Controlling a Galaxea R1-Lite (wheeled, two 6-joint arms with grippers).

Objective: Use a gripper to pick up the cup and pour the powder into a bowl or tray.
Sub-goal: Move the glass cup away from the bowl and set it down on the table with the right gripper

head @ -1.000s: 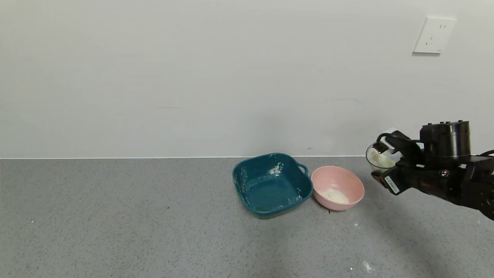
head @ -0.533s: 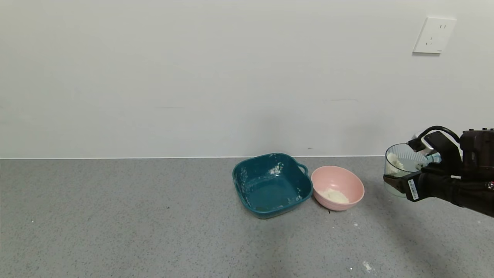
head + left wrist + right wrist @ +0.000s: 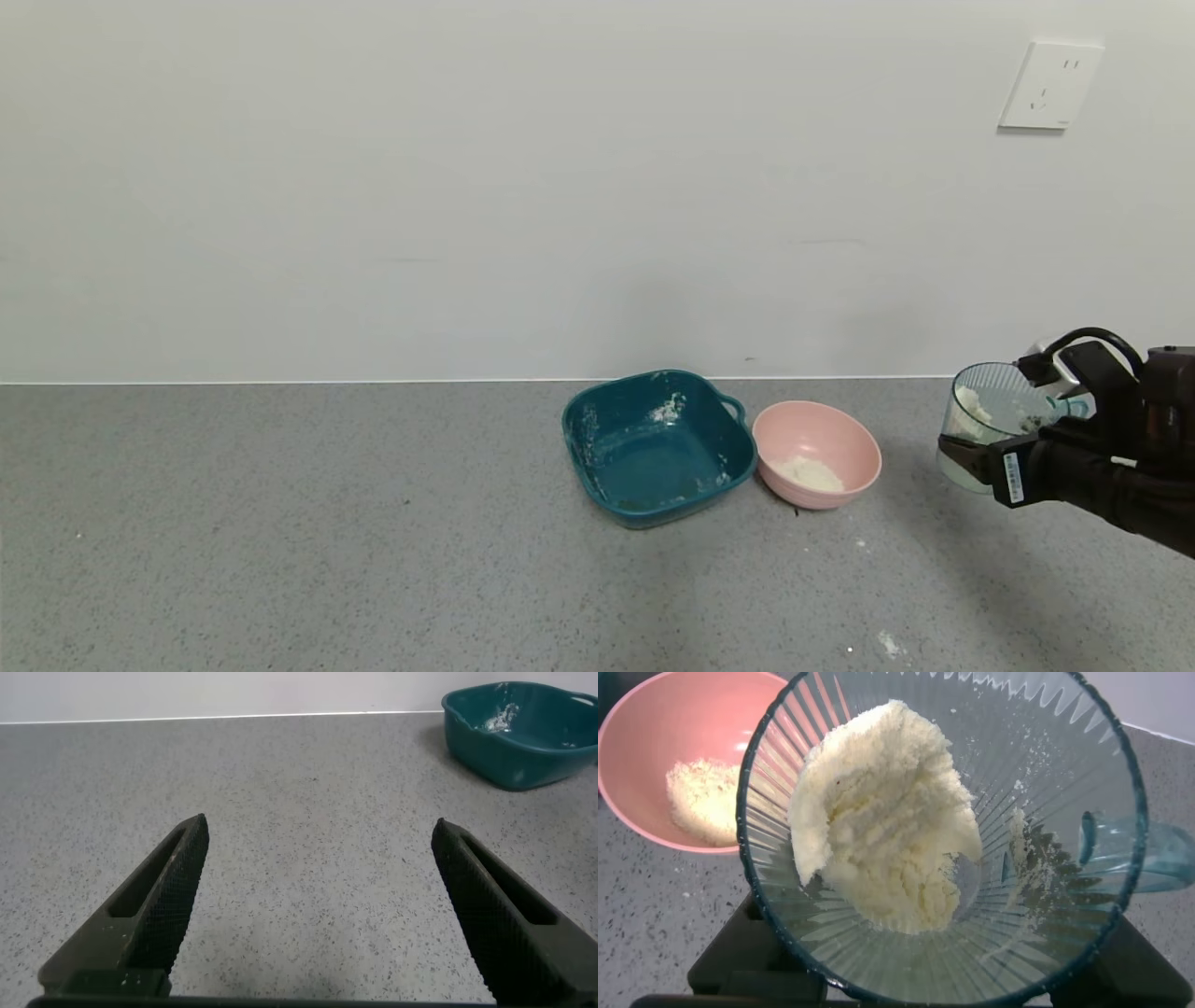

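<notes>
The cup (image 3: 991, 422), powder (image 3: 882, 826) caked inside, is clamped by the right gripper (image 3: 1013, 448), right of the pink bowl (image 3: 854, 434). The left gripper (image 3: 318, 915) is spread open.

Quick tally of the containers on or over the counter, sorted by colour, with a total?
Pink bowl: 1
Teal dish: 1
Pale blue-green cup, held by the right gripper: 1
Total: 3

Black right gripper (image 3: 1013, 439), looped black cable, white barcode label, ridged black fingers (image 3: 154, 905)
</notes>
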